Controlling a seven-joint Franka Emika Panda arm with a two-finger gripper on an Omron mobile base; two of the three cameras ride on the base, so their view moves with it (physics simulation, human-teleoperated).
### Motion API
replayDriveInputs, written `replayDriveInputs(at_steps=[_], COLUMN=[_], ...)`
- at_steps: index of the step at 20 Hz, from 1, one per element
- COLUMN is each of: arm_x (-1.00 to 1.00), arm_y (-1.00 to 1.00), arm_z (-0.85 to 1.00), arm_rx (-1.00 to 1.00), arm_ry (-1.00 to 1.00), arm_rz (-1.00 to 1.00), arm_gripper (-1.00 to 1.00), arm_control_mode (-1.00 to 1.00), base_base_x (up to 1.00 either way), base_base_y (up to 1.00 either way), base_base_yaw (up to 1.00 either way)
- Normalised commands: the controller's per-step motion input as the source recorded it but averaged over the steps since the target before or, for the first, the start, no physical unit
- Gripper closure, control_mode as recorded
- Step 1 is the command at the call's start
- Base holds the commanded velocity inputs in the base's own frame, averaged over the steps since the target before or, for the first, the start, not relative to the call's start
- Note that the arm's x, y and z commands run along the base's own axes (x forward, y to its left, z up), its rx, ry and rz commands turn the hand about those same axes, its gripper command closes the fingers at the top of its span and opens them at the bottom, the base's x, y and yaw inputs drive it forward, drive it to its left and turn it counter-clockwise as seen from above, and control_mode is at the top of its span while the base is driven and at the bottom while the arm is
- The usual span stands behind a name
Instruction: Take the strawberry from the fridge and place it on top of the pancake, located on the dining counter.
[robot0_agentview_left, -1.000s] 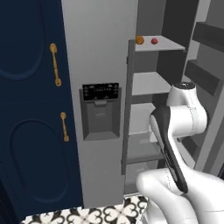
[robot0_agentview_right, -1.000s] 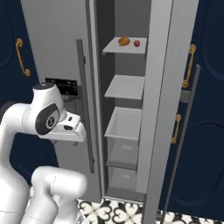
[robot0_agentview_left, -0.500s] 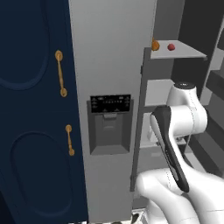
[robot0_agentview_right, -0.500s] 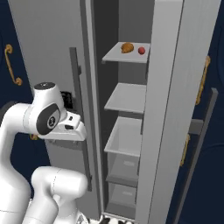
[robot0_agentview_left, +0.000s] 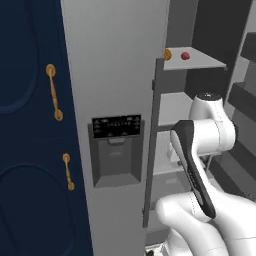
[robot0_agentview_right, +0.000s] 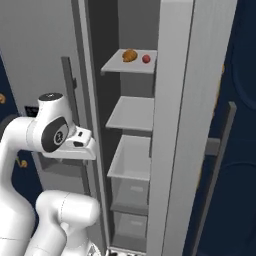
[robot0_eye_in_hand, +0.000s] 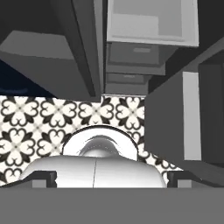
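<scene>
the tiny red round strawberry (robot0_agentview_right: 146, 59) is sitting on the top grey shelf (robot0_agentview_right: 131, 66) of the tall grey open fridge (robot0_agentview_right: 175, 100), upper middle of the right base frame, just beside a small orange lump (robot0_agentview_right: 129, 55). my hand is hanging low at the lower left there, looking down at the patterned black-and-white floor tiles (robot0_eye_in_hand: 43, 118), so the fruit is lying well above and to the right. my pincer is standing fully spread, holding nothing.

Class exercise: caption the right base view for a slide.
Open fridge: strawberry beside an orange-brown item on the top shelf, robot arm waiting below.
</scene>
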Motion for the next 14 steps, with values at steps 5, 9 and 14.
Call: replayDriveInputs(at_steps=[5, 9, 14], arm_x=[0.00, 0.00, 0.00], arm_y=[0.00, 0.00, 0.00], arm_z=[0.00, 0.00, 0.00], arm_rx=[0.00, 0.00, 0.00], arm_ry=[0.00, 0.00, 0.00], arm_rz=[0.00, 0.00, 0.00], arm_gripper=[-1.00, -1.00, -1.00], arm_control_mode=[1.00, 1.00, 1.00], base_base_x=[0.02, 0.01, 0.15], base_base_y=[-0.63, -0.31, 0.13], base_base_yaw=[-0.32, -0.27, -0.11])
